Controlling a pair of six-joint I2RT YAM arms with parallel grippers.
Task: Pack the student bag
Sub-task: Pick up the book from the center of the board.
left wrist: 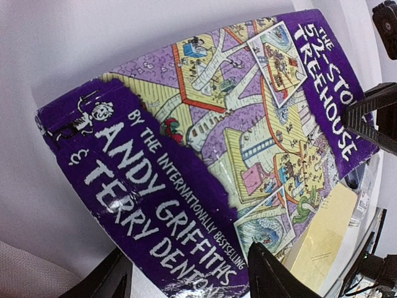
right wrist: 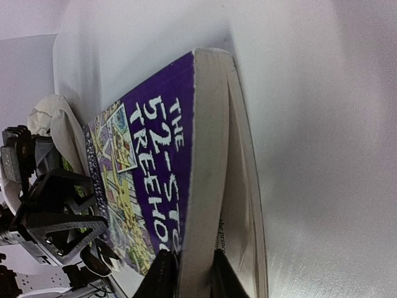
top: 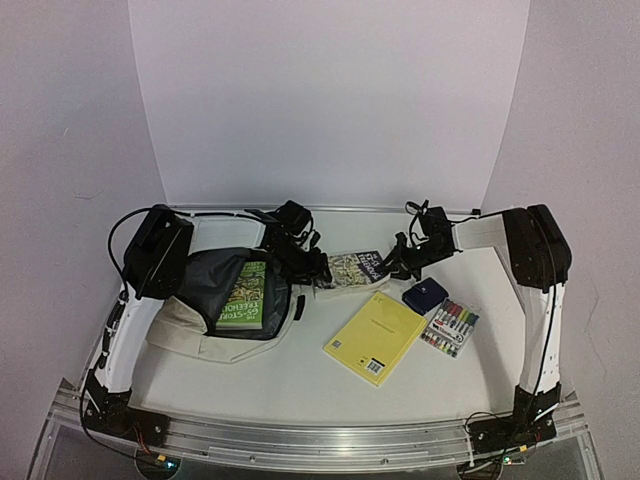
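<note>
1. Paperback (top: 352,268), purple-covered, lies on the table (top: 300,390) between the two grippers.
2. At one end of the paperback, the right gripper (right wrist: 191,261) is pinched onto the page edge. The front cover and a thick wad of pages sit between its fingers, and the remaining pages gape away.
3. At the paperback's other end, the left gripper (top: 314,268) has its jaws spread wide over the cover, gripping nothing.
4. Just past that same end lies the bag (top: 185,325), mouth open and grey lining showing, with a green book (top: 243,295) inside.
5. Nearer the arms than the paperback, on the right arm's side, are a navy pouch (top: 425,294), a yellow notepad (top: 375,338) and a pack of markers (top: 450,328).
</note>
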